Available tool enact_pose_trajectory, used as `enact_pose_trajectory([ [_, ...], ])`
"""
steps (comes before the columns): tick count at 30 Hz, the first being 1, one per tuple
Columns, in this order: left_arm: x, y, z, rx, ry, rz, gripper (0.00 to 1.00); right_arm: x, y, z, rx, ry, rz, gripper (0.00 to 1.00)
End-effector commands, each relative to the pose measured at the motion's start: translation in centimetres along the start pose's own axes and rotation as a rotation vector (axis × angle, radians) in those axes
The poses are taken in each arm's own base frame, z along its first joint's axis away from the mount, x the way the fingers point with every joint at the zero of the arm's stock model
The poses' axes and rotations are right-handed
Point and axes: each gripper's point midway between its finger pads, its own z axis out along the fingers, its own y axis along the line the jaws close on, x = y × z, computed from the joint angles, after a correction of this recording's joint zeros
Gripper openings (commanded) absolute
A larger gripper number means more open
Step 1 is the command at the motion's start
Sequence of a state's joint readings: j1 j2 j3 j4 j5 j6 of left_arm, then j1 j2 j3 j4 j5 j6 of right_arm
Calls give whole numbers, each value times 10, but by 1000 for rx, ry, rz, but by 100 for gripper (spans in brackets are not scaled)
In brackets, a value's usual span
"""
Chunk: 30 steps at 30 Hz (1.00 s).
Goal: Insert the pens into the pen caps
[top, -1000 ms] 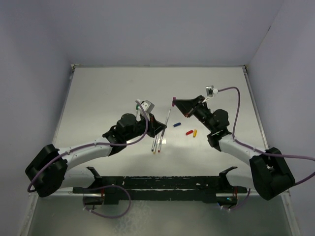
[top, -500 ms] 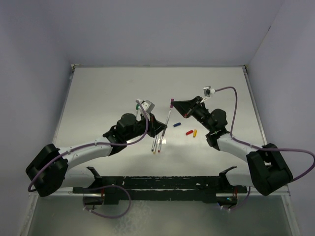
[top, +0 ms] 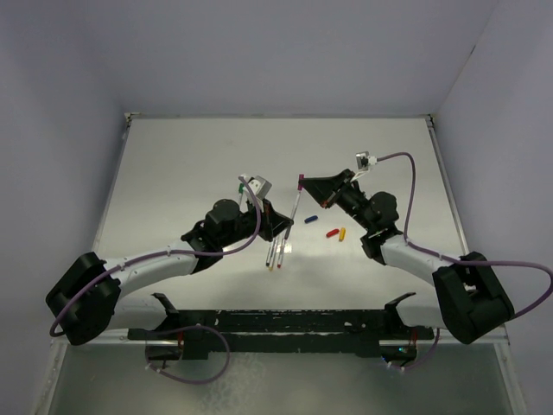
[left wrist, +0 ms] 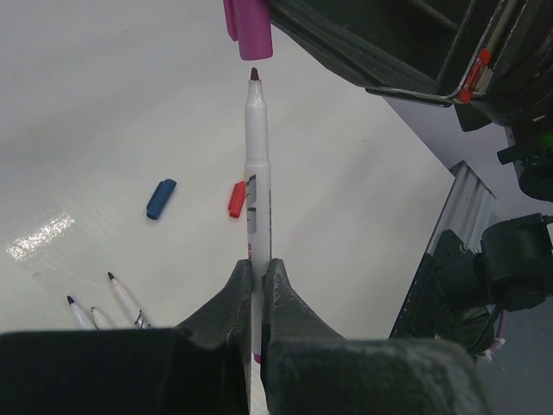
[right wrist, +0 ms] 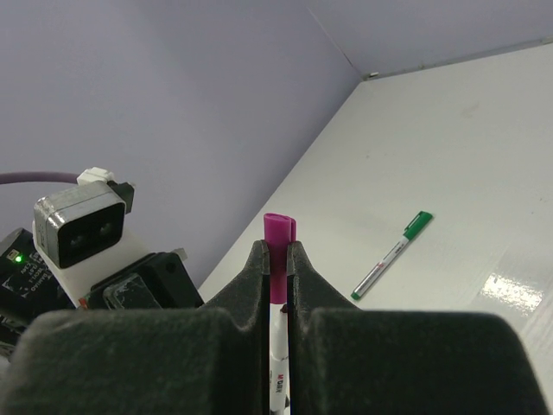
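- Your table (top: 173, 164) is white and glossy, with a smooth, uniform top.
- You have a plain lavender back wall (top: 285, 52) behind it; a left wall (top: 52, 130) and a right wall (top: 510, 95) box it in.
- Metal edging (top: 443, 173) runs along your table's right side.
- Your lighting leaves a bright glare patch (left wrist: 39, 238) on the tabletop.

glossy white table (left wrist: 104, 104), smooth plastic purple cap (left wrist: 251, 30).

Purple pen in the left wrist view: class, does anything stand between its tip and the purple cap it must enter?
Nothing visible does. The purple pen points its tip at the purple cap, with only an open gap between them.
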<state>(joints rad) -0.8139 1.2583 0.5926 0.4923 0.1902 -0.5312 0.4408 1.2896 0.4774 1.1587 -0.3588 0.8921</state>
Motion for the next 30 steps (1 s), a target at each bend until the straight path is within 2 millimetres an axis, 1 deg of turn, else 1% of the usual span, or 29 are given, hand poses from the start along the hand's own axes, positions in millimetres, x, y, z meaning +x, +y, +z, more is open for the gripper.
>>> enact_pose_trajectory([
  [1, -36, -18, 0, 45, -107, 21, 0, -7, 17, 2, -69, -26, -17, 0],
  [16, -39, -19, -2, 43, -119, 24, 0, -3, 16, 3, -68, -16, -21, 0],
  [19, -40, -18, -2, 39, -123, 23, 0, 0, 17, 4, -72, -6, -18, 0],
  [30, -55, -18, -4, 26, -196, 9, 0, 13, 18, 4, -79, 32, -9, 0],
])
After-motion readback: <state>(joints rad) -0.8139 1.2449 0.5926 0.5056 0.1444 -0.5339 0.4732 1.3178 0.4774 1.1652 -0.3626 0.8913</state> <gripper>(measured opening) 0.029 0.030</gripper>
